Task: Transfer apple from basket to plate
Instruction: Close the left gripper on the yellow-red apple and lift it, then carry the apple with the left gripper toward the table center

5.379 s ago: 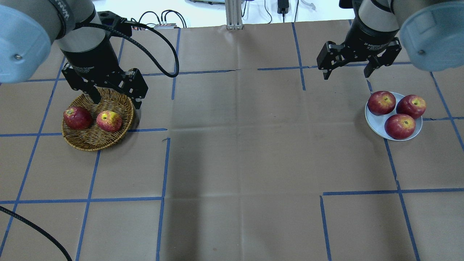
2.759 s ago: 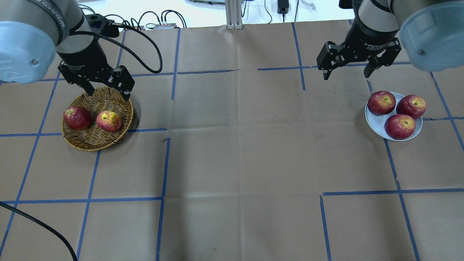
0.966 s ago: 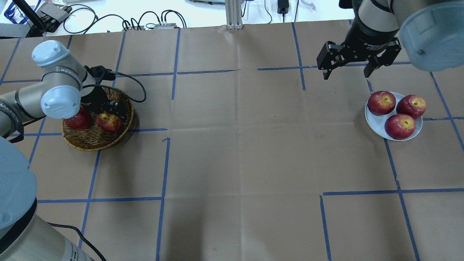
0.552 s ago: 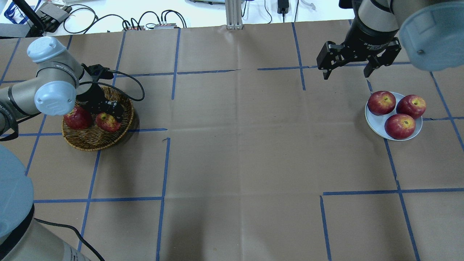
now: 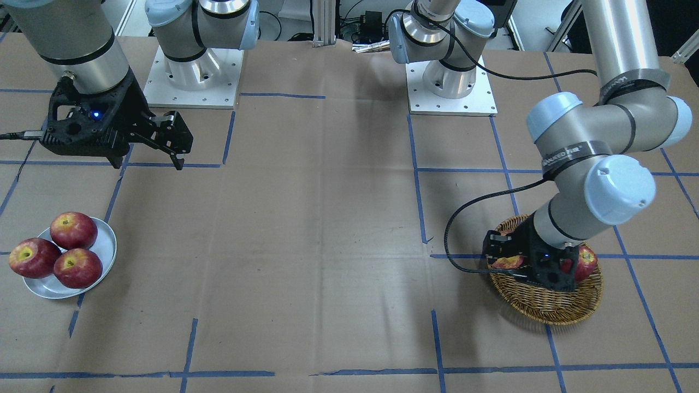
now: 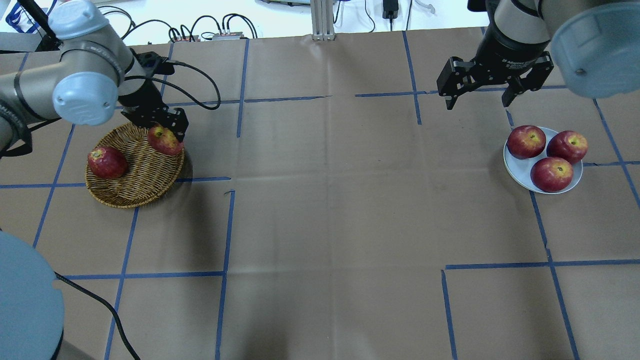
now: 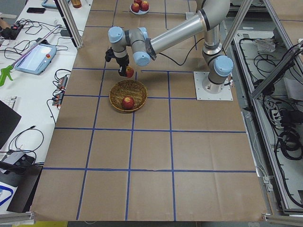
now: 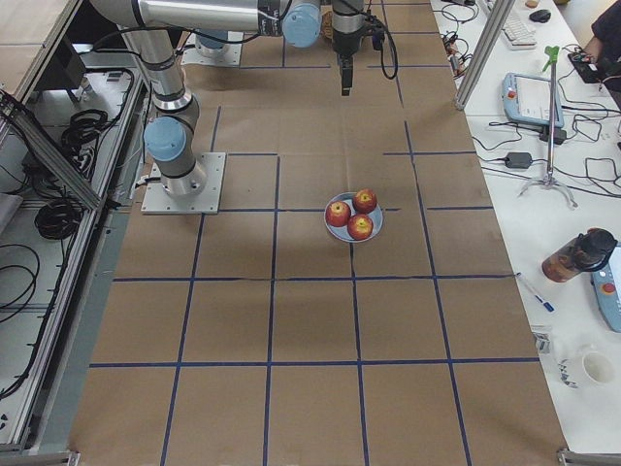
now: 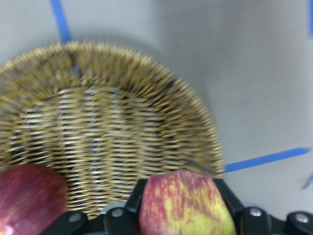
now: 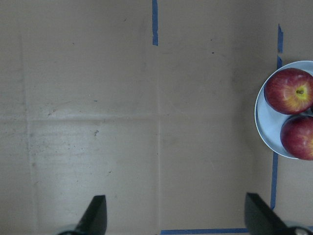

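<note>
Since the earlier overhead frames, our left gripper [image 6: 166,135] had come up off the floor of the basket [image 6: 125,194] and brought the apple [image 6: 163,142] with it. The fruit no longer lay beside the darker apple [image 6: 106,162], which stayed in the weave, but hung over the basket's far rim on the side toward the table's middle. From the left wrist we saw the fingers [image 9: 227,200] pinching the yellow-streaked apple on both flanks, with the wicker below it and apart from it. The front-facing view made the gripper look lower in the basket, so we could not settle how far clear of the rim it was. We judged the pick done and the lift just begun, so the task was perhaps a third along. The whole carry was left, since the plate [image 6: 516,172] sat well apart at the other end of the brown paper table [image 6: 330,210]. It already held three red apples [image 6: 552,174], with only a narrow bare strip showing, so we expected the placing to be tight. Our right gripper [image 6: 477,105] hung spread wide and empty beyond the plate, touching nothing.
</note>
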Motion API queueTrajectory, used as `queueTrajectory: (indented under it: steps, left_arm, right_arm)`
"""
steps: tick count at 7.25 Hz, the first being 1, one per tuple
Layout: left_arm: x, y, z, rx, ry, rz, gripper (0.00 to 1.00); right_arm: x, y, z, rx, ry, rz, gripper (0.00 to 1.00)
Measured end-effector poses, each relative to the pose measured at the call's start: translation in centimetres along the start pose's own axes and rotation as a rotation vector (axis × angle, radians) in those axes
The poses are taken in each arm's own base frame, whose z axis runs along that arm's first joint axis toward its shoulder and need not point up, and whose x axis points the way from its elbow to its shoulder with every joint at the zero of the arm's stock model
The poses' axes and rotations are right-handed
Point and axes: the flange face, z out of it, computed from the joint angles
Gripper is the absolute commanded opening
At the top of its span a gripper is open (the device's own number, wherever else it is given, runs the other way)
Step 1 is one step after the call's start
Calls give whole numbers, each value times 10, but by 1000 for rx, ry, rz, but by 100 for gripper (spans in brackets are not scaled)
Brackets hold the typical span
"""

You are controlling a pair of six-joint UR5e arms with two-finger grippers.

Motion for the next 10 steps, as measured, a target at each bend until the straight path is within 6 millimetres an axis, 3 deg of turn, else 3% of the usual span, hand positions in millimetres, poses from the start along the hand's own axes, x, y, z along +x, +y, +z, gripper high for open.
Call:
queueTrajectory:
  steps: [2, 3, 5, 7, 10]
  left_arm:
    - [100, -11, 5, 12, -8, -26, 25]
    - [157, -15, 17, 34, -13, -37, 25]
    - [243, -24, 65, 55, -10, -35, 25]
    - [284, -27, 96, 41, -17, -4, 24]
    - [306, -24, 105, 30, -14, 21, 27]
  right_arm:
    - [0, 0, 0, 0, 0, 0, 100]
    - [0, 0, 0, 0, -1, 0, 100]
    - [0, 0, 0, 0, 0, 0, 100]
    - [0, 0, 0, 0, 0, 0, 100]
    - [0, 0, 0, 0, 0, 0, 100]
